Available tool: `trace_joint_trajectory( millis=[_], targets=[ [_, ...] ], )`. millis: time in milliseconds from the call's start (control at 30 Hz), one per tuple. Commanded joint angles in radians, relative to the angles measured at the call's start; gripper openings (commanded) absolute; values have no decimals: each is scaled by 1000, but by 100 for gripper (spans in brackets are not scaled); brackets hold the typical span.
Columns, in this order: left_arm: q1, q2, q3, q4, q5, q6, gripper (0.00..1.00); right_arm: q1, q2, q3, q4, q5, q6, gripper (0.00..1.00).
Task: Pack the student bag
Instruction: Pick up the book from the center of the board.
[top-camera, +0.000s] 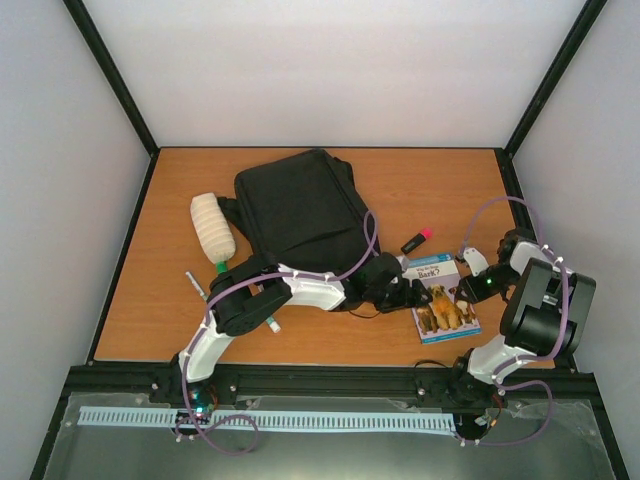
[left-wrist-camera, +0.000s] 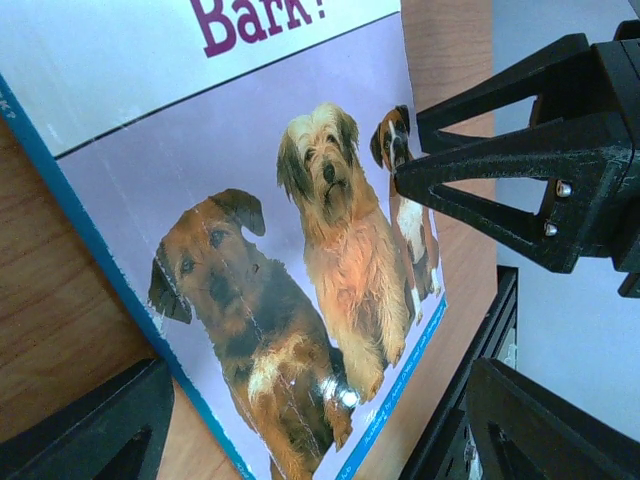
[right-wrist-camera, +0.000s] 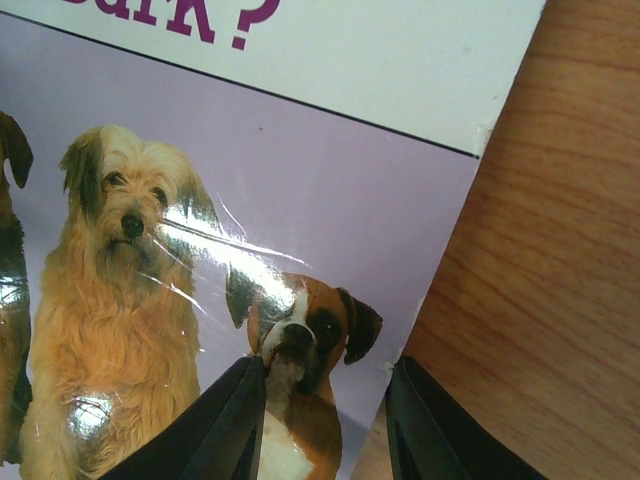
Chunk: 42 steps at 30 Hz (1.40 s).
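L gripper wide open over book; R gripper part-open astride its right edge, no grip. From book, bag lies far-left; L arm nearer.

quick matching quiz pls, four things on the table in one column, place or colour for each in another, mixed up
Things:
1 student bag
2 dog book
3 pink-capped marker
4 cream roll

Place or colour:
A beside the bag's left side
B lilac cover, blue border
C black
D right of the bag, beyond the book

Pairs: 1-C, 2-B, 3-D, 4-A
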Motion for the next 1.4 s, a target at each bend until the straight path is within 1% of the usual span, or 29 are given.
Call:
trace_joint_trajectory(
  millis=[0, 133, 233, 333, 467, 633, 700, 833, 867, 1000, 1067, 1233, 1367],
  targets=[
    [-12, 52, 19, 24, -16, -11, 83, 11, 52, -77, -69, -11, -21, 36],
    [-13, 51, 31, 46, -34, 16, 84, 11, 57, -88, -67, -20, -24, 36],
    [-13, 35, 29, 46, -76, 41, 87, 11, 61, -95, -62, -21, -22, 36],
    [-12, 6, 23, 27, -120, 53, 87, 10, 68, -101, -54, -13, -15, 37],
    [-12, -67, 13, -152, -242, 29, 87, 9, 45, -89, -79, 7, -8, 38],
    [-10, -147, -12, -275, -353, 55, 87, 0, -83, -8, -144, 34, 7, 46],
    [-1, -153, -6, -295, -363, 71, 87, 0, -122, 32, -153, 47, 27, 47],
    [36, -124, 23, -250, -263, 99, 85, 0, -142, 86, -162, 58, 58, 48],
    [40, -114, 42, -254, -246, 108, 84, 0, -143, 91, -163, 53, 61, 47],
    [55, -84, 91, -279, -240, 129, 82, 1, -148, 73, -173, -13, 57, 36],
    [65, -67, 107, -281, -232, 134, 82, 3, -137, 54, -166, -31, 53, 33],
    [93, -15, 157, -293, -194, 136, 84, 3, -93, 9, -113, -12, 55, 28],
    [107, 6, 170, -298, -201, 121, 84, 3, -51, -39, -62, 17, 63, 24]
  ],
)
